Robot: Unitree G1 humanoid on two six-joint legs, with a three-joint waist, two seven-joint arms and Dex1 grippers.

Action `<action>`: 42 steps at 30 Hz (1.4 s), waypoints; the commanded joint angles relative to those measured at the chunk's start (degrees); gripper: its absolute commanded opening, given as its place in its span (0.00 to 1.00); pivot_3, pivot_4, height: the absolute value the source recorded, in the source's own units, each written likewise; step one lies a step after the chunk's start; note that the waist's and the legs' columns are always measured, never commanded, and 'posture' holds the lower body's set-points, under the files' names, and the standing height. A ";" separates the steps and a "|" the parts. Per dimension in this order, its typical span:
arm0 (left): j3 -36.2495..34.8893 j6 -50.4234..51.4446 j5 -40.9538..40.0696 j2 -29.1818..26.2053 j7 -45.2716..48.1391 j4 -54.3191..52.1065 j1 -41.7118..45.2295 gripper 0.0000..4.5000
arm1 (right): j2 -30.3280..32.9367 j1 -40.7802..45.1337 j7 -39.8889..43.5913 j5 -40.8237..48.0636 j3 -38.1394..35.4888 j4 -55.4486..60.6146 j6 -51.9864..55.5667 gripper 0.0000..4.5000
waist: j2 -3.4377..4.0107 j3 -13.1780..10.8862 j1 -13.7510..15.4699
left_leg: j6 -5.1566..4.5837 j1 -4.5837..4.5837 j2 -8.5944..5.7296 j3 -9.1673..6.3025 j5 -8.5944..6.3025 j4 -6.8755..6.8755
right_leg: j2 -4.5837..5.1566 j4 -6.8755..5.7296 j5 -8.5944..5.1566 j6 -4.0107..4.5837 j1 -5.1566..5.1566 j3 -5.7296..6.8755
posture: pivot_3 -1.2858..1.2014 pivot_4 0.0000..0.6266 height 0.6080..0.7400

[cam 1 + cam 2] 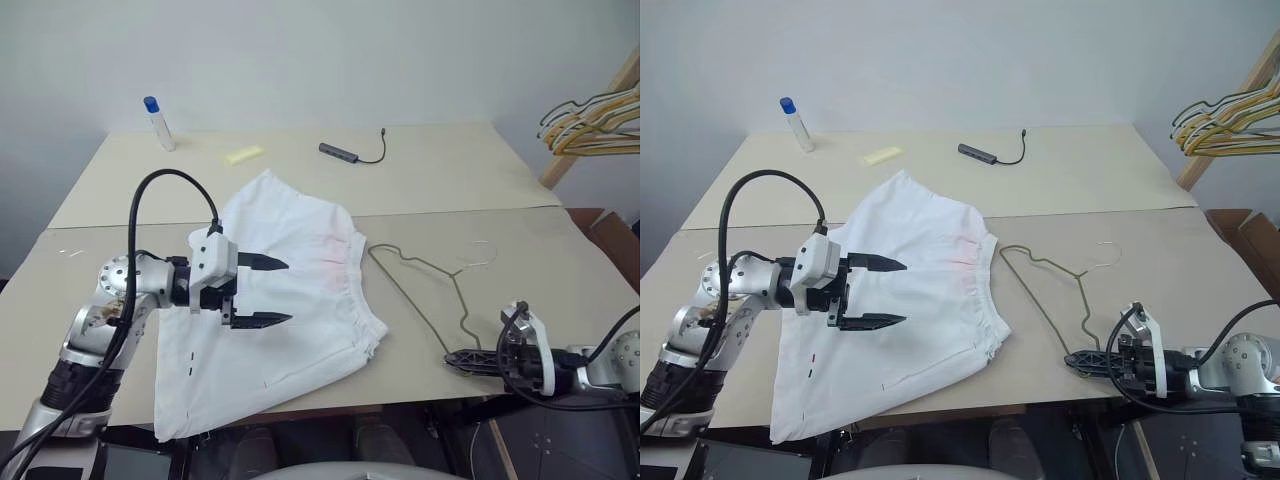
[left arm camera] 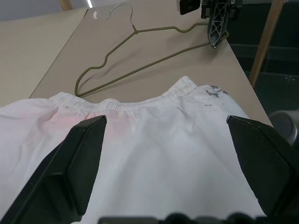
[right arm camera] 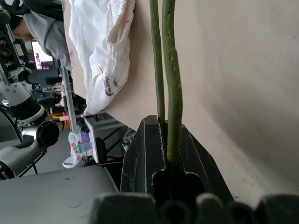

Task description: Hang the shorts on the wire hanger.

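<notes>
Lying Flat: Shorts and Hanger on Beige Desk

Left claw point(image 1: 262, 292), jaws spread wide and empty, hovers over white shorts point(image 1: 300, 300) on the desk point(image 1: 450, 180). Beside them, the wire hanger point(image 1: 425, 290); right claw point(image 1: 462, 359) clamped on its corner. Pale wall behind.

Beige table point(image 1: 300, 165) against white wall point(image 1: 300, 50)
</notes>
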State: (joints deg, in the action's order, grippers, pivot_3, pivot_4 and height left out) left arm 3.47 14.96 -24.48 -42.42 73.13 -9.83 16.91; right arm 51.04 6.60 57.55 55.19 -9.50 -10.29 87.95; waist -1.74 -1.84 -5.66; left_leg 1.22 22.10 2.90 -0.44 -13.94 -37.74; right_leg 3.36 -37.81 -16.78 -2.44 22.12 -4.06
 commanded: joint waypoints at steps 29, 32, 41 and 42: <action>0.05 -3.00 2.92 0.05 -3.82 -2.06 -2.67 0.99 | -0.92 17.88 11.90 -10.04 18.53 -9.22 -8.34 0.00 | 0.02 0.00 0.24 | -0.01 -0.05 0.00 -0.01 -0.01 -0.02 | 0.00 -0.07 0.01 0.01 -0.01 0.00 | 0.50 0.00 1.00; 0.22 -3.36 3.67 -0.11 -4.47 -2.75 -3.75 0.99 | -1.86 20.87 13.10 -12.46 21.24 -12.22 -9.17 0.00 | 0.02 0.00 0.46 | -0.02 -0.02 -0.01 0.00 -0.01 -0.02 | 0.02 -0.06 0.01 0.01 -0.01 -0.01 | 0.51 0.00 1.00; 0.34 -3.51 4.48 -0.13 -5.86 -4.64 -5.93 0.99 | -2.77 27.41 22.69 -16.55 27.62 -16.23 -12.38 0.00 | 0.05 -0.01 2.04 | -0.02 -0.05 -0.02 0.01 -0.01 -0.07 | 0.02 -0.14 0.01 0.01 0.00 0.00 | 0.52 0.00 1.00; 0.44 -3.49 4.59 -0.10 -6.03 -4.89 -5.94 0.99 | -4.06 28.95 22.18 -17.86 27.86 -19.07 -12.85 0.00 | 0.05 -0.01 2.05 | -0.02 -0.06 -0.02 0.01 -0.01 -0.07 | 0.02 -0.14 0.02 0.02 -0.01 -0.01 | 0.52 0.00 1.00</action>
State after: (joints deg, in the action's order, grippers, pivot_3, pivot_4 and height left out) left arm 4.04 12.54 -20.19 -42.38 67.66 -12.79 10.53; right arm 48.11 32.96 78.42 38.35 18.60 -27.02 76.64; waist -1.69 -1.85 -3.61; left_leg 1.21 22.06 2.89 -0.43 -13.95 -37.81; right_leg 3.38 -37.95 -16.77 -2.42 22.12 -4.06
